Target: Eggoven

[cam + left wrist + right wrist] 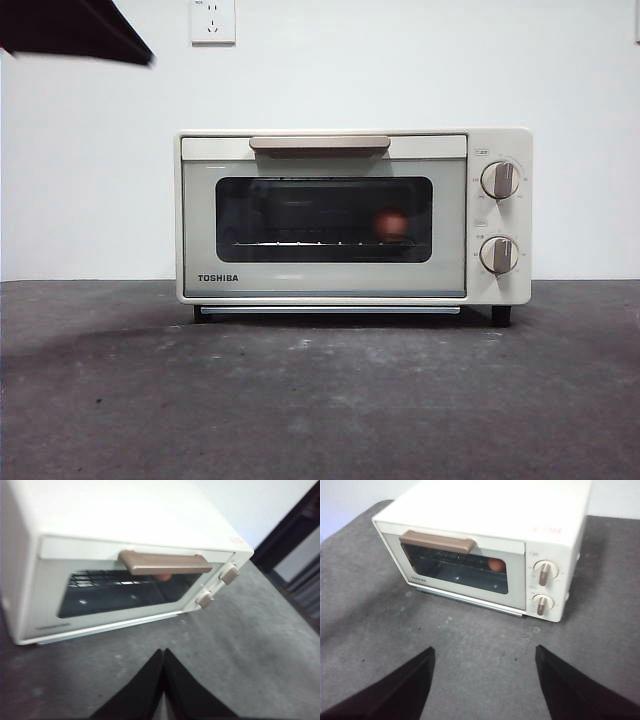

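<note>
Dark grey desk (320,400), white wall. Egg (392,224) sits on the rack inside the shut toaster oven (350,215). Left hand (163,655) pressed together well away from the handle (165,563); right hand (485,655) spread apart, clear. Looks finished: back both straight off, don't nudge the door.

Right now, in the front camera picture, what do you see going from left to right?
Black arm tip at the top corner → wall socket → TOSHIBA name on the toaster oven → tan handle → egg behind the dark window → two knobs, one above the other.
</note>
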You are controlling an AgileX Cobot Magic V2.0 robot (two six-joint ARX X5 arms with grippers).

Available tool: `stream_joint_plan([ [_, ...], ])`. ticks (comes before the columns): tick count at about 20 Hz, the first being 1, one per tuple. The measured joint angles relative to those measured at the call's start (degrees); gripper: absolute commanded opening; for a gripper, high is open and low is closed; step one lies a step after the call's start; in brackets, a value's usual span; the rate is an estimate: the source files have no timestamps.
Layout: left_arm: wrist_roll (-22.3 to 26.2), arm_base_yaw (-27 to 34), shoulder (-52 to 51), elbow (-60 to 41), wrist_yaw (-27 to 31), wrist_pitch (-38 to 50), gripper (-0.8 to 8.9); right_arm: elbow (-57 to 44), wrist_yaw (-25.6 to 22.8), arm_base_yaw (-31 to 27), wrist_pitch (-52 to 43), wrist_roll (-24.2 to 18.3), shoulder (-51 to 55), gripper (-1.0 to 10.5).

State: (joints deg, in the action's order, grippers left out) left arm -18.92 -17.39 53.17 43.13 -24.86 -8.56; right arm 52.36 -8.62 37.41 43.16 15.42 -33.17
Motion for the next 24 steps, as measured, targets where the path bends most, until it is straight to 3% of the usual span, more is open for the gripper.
stream_joint_plan([
  [4, 2.2, -0.4, -7.7, 0.0, 5.4, -6.5, 0.07, -8.7, 2.6, 0.0, -10.6, -0.1, 0.0, 2.3],
  [9, 4.7, -0.4, -14.6, 0.0, 7.0, -13.6, 0.07, -18.4, 2.9, 0.0, -26.6, -1.7, -0.2, -0.1],
  [13, 5.4, -0.4, -18.5, 0.0, 7.0, -16.1, 0.07, -23.0, 2.9, 0.0, -35.2, -3.2, -0.2, 0.1],
  [19, 5.9, -0.4, -20.8, 0.0, 7.0, -17.0, 0.07, -23.4, 2.1, 0.0, -36.7, -4.6, -0.2, 0.1],
  [24, 5.9, -0.4, -20.5, 0.0, 7.0, -18.3, 0.07, -23.4, -2.1, 0.0, -36.6, -4.9, -0.2, 0.1],
])
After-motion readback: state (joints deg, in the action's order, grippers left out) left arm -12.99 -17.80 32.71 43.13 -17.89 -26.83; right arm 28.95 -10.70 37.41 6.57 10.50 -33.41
